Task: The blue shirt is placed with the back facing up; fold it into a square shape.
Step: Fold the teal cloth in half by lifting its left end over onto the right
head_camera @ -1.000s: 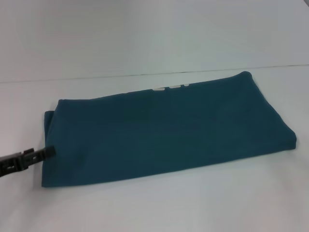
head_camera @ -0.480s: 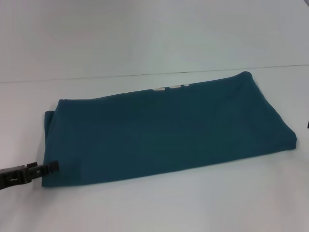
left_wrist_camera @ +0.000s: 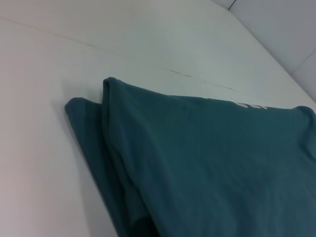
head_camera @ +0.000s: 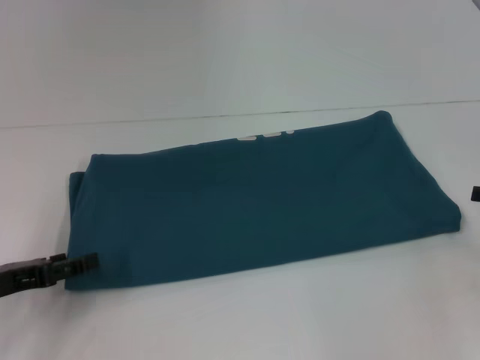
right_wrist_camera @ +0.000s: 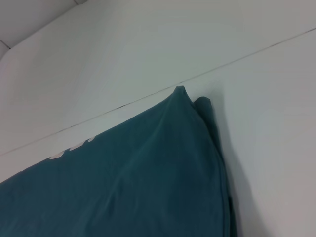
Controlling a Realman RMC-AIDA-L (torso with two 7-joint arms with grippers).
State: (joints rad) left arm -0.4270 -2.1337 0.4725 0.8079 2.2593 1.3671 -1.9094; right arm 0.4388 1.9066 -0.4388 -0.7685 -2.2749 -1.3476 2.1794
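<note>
mostly cut off, left gripper [head_camera: 90, 261] at blue shirt [head_camera: 262, 202] corner, fingers' state unclear, right gripper [head_camera: 475, 193] barely visible

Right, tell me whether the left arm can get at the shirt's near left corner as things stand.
Probably yes. The left gripper is already at the near left corner of the blue shirt, low over the table, and nothing lies between them.

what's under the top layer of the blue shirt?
More folded layers of the blue shirt peek out at its left end; white lettering shows along the far edge. The rest is covered.
</note>
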